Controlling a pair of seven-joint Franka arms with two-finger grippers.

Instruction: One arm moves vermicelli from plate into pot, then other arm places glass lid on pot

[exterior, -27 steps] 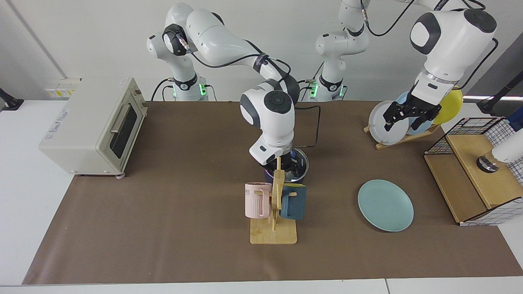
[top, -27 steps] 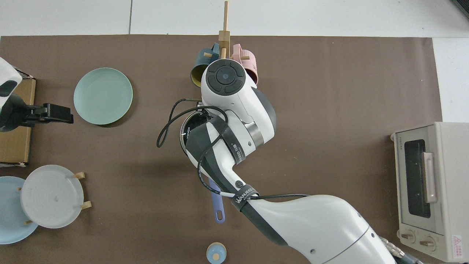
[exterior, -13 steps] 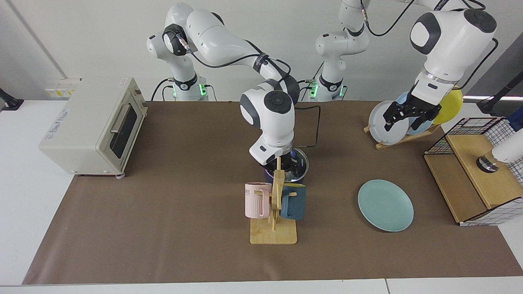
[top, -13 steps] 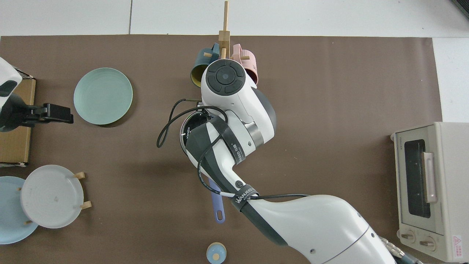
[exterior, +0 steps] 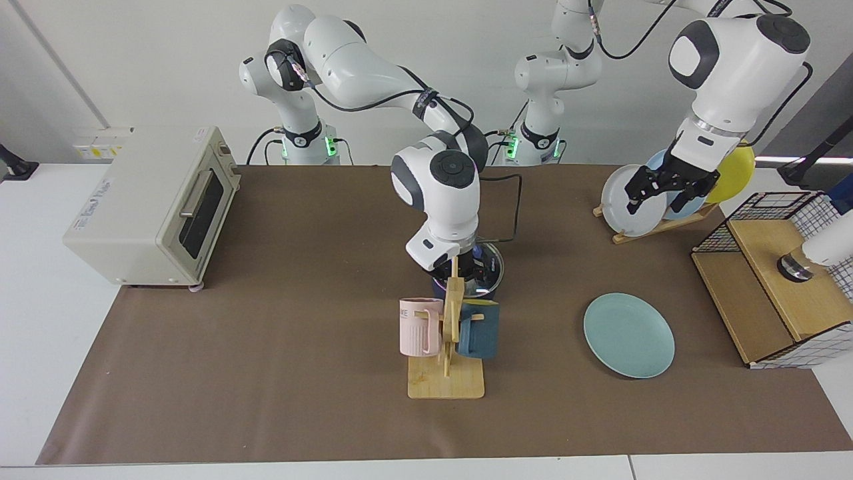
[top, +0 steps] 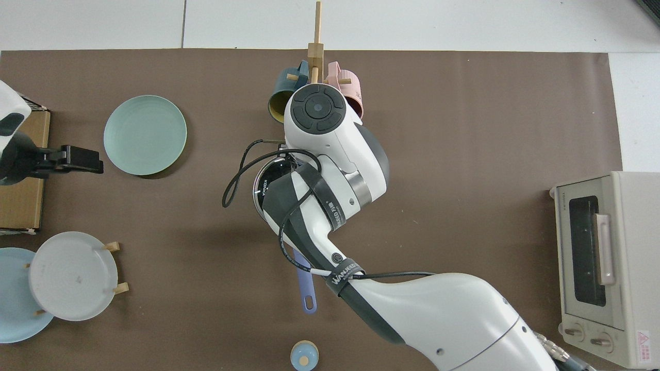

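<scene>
1. Readable text: "WANJEED" on the strap around the right arm (top: 330, 206); "KONKA" on the lid (top: 264, 181) rim; "WE" on the pink mug (exterior: 420, 325). Toaster oven (exterior: 150, 207) label was too small to read.
2. Lid: clear glass, metal rim, sat on the pot (exterior: 492, 270) mid-table, just behind the mug rack (exterior: 448, 360). Pot's blue handle (top: 305, 288) stuck out from under the arm.
3. Right gripper (exterior: 460, 270) was down at the lid; rack post blocked the view, so grip state couldn't be told.
4. Left gripper (exterior: 663, 190) hung spread apart, empty, in front of the plate rack (exterior: 656, 223).
5. Plate (exterior: 629, 335): teal, bare, flat on the mat, well apart from the pot.
</scene>
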